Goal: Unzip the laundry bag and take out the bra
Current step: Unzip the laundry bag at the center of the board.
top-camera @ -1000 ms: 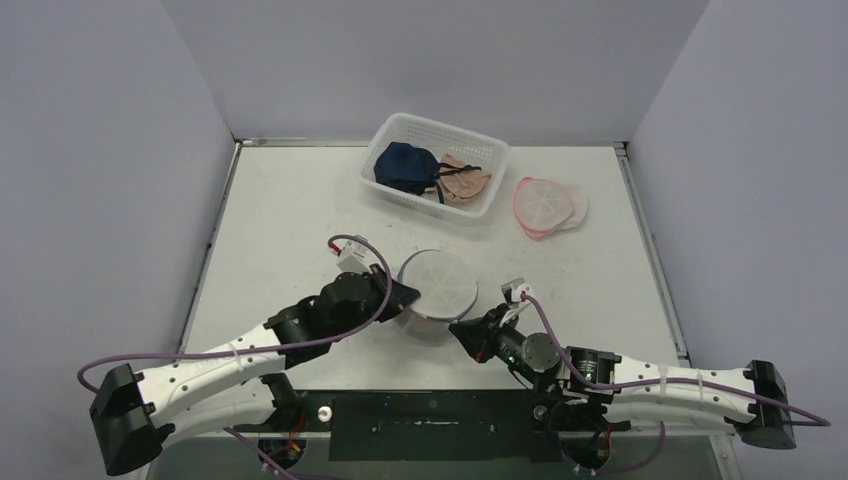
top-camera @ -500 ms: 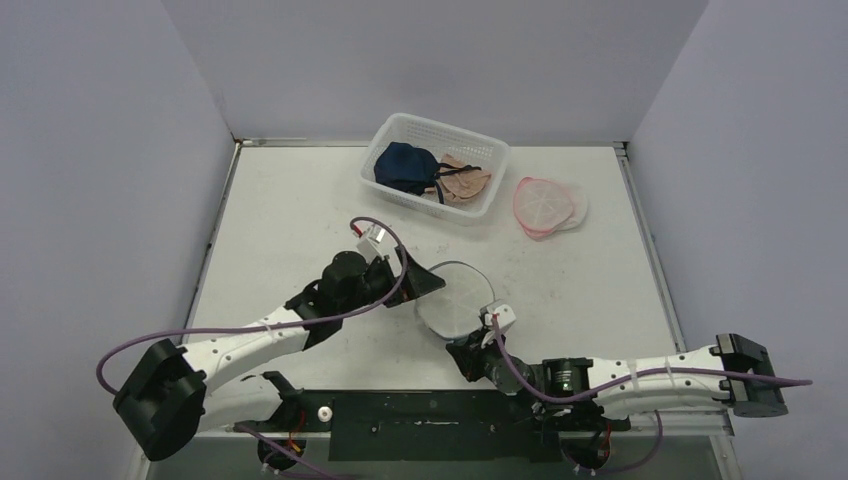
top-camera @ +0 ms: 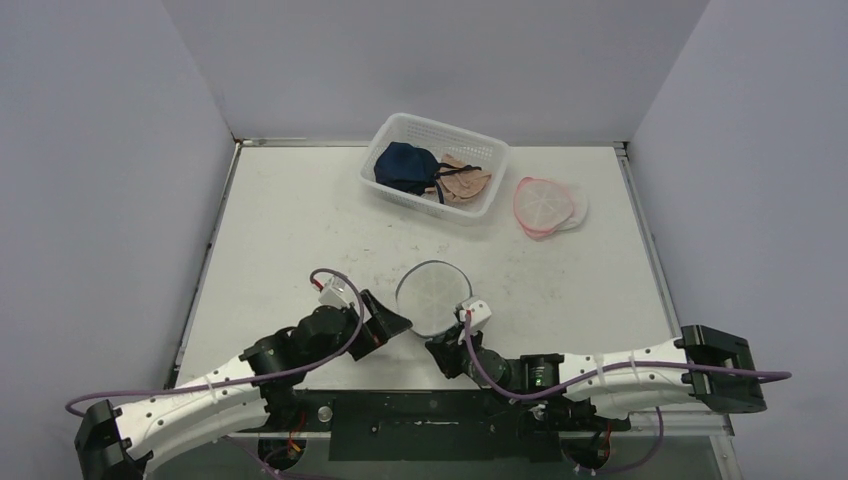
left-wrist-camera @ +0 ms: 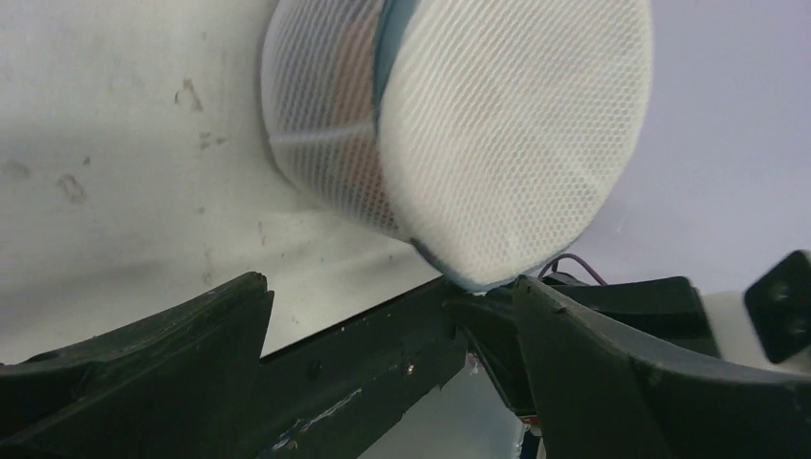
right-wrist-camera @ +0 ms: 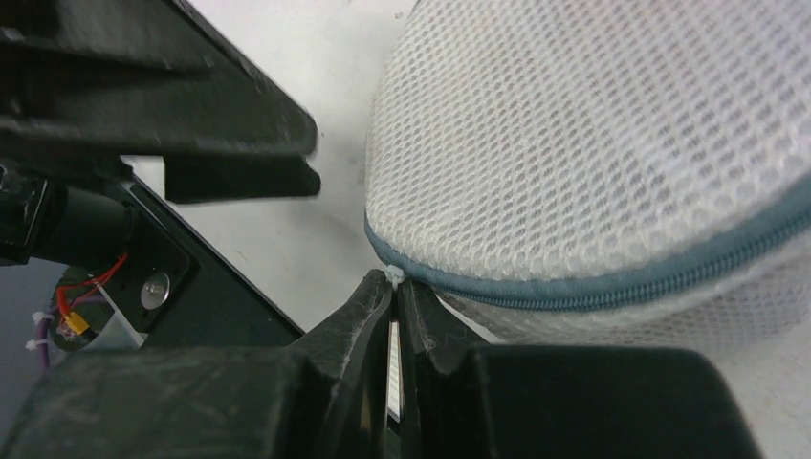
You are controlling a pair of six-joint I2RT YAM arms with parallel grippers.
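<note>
A: Centre of the top view, on the surface (top-camera: 300, 230): laundry bag (top-camera: 432, 295), zipped shut. Claws?
B: Right claw (right-wrist-camera: 395, 287) pinched together on the zip pull (right-wrist-camera: 393, 275); left claw (top-camera: 398, 322) spread apart beside the bag, holding nothing.
A: Step?
B: Starting the unzip, I judge. Next, drag the pull along the zipper (right-wrist-camera: 612, 277).

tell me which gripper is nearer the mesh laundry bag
Right. The right gripper is shut on the mesh laundry bag's zipper; the left gripper hangs open beside the bag.
</note>
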